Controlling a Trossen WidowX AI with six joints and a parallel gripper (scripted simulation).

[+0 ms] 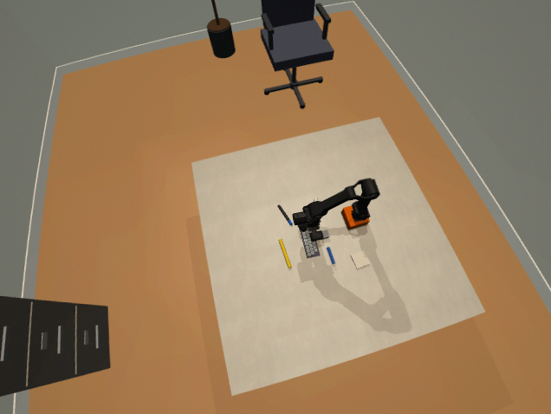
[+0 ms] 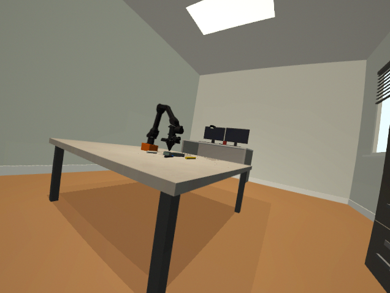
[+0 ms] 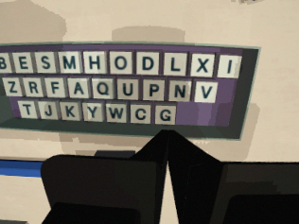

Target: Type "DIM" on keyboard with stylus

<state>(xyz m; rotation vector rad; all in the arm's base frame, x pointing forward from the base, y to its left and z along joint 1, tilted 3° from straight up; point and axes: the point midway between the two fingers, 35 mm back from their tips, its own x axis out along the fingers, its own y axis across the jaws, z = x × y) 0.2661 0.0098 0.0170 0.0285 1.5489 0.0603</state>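
Note:
The keyboard (image 1: 313, 254) (image 3: 248, 94) lies on the desk with white letter keys in three rows. In the wrist view the D key (image 3: 148, 63), the I key (image 3: 229, 66) and the M key (image 3: 69, 62) are all in the far row, with I at its right end. My gripper (image 2: 170, 149) (image 3: 167, 136) is shut with nothing between its fingertips. It points down, low over the keyboard's near edge, just below the G key in the wrist view. A black pen-shaped piece with a blue end (image 1: 285, 215) lies beyond the keyboard. I cannot tell whether it is the stylus.
A yellow stick (image 1: 285, 253) (image 2: 190, 157) lies left of the keyboard. A blue stick (image 1: 330, 255) (image 3: 19, 168) lies on its other side, near a pale square pad (image 1: 359, 260). A small grey block (image 1: 325, 234) is beside the gripper. A pale piece (image 1: 315, 199) is mostly hidden behind the arm.

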